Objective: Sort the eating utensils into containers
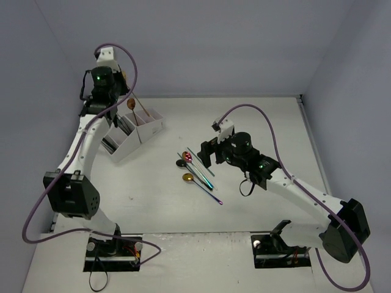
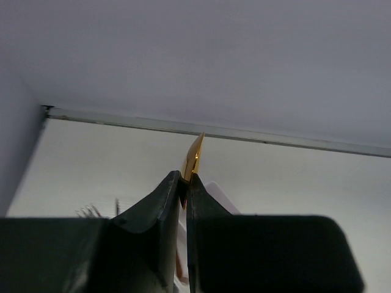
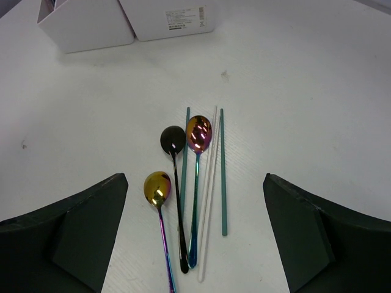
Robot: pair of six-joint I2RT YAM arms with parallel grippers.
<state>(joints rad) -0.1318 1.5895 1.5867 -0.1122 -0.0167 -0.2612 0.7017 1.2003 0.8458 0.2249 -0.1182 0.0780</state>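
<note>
White caddy (image 3: 85, 27), small printed label (image 3: 183, 18), writing perhaps too blurred

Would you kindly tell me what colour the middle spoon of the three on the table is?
The middle spoon is black, clearest in the right wrist view.

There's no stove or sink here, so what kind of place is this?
Most likely a robot test lab, not a kitchen. Plain grey walls box in a white table, two cabled robot arms are bolted at its edge, and spoons and a white caddy sit on it.
</note>
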